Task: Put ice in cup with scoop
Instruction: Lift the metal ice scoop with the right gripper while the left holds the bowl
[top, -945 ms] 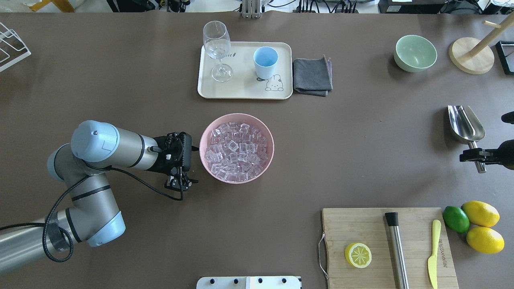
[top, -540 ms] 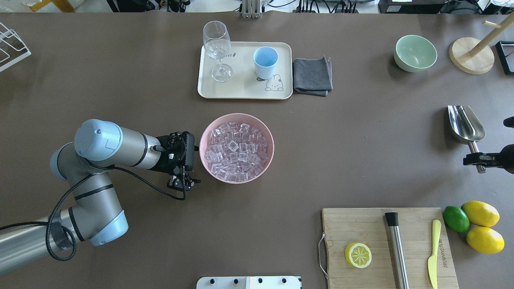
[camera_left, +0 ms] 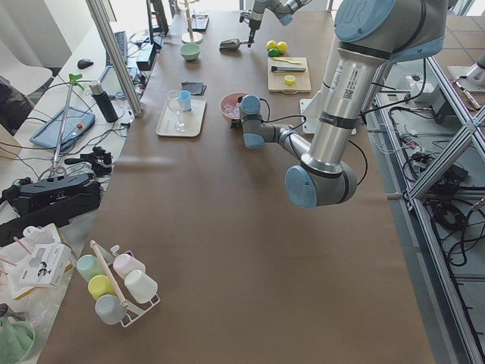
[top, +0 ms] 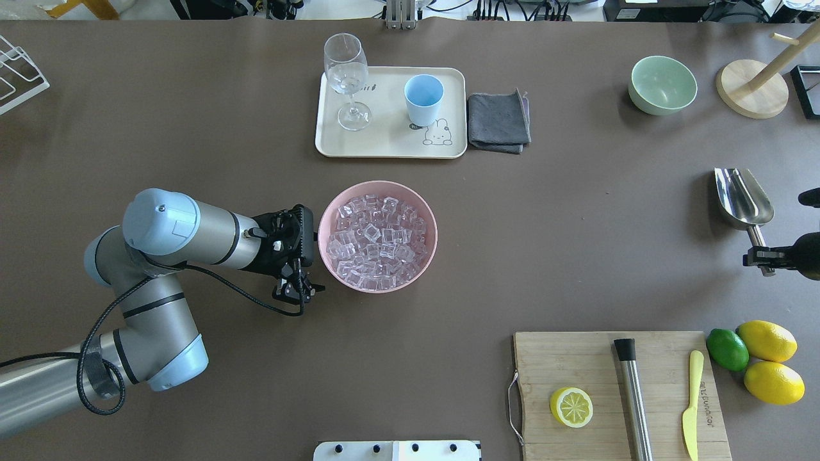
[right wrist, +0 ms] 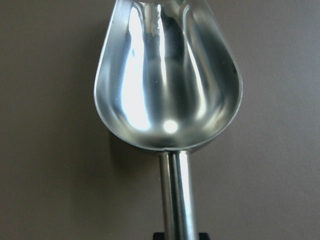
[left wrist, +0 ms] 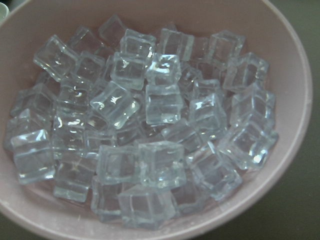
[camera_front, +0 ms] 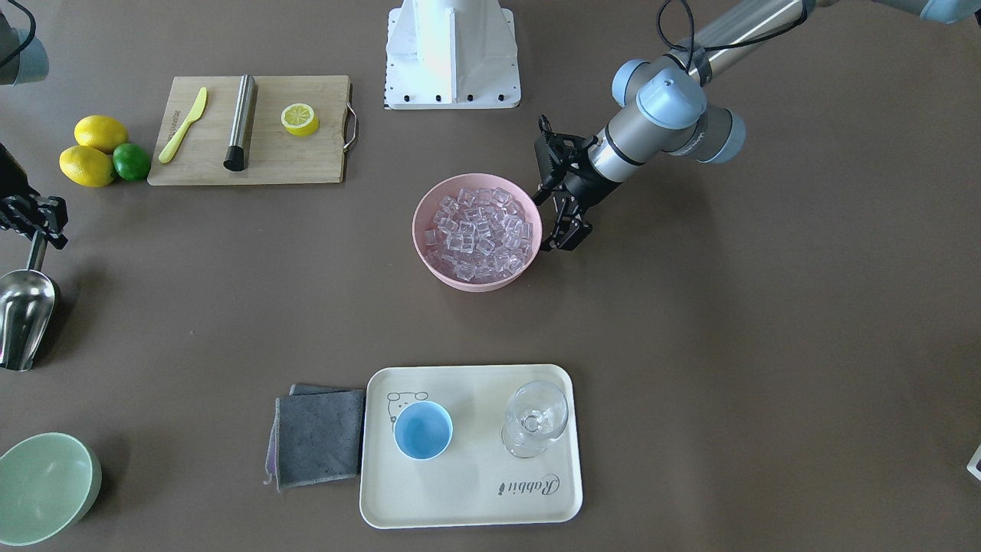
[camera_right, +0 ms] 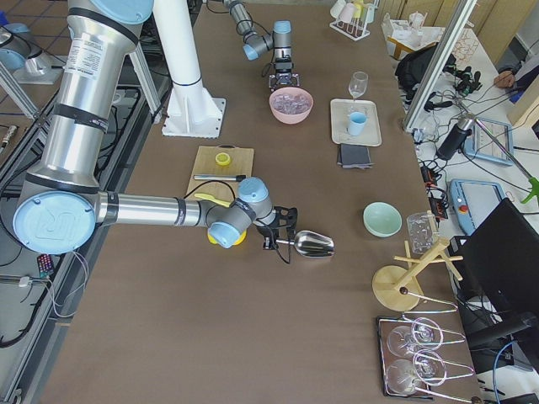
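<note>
Overhead exterior shows the brown desk (top: 544, 243), a cream tray (top: 384, 144) at 12 o'clock from the pink bowl (top: 378, 184). By the bowl's 8 o'clock hang the left fingers (top: 296, 291), spread apart. Well off at 3 o'clock lies the scoop (top: 743, 198), the right fingers (top: 762, 258) straddling its handle; clamped or not, I cannot tell. The cup (top: 423, 100) stands on the tray; ice (top: 378, 243) fills the bowl.
</note>
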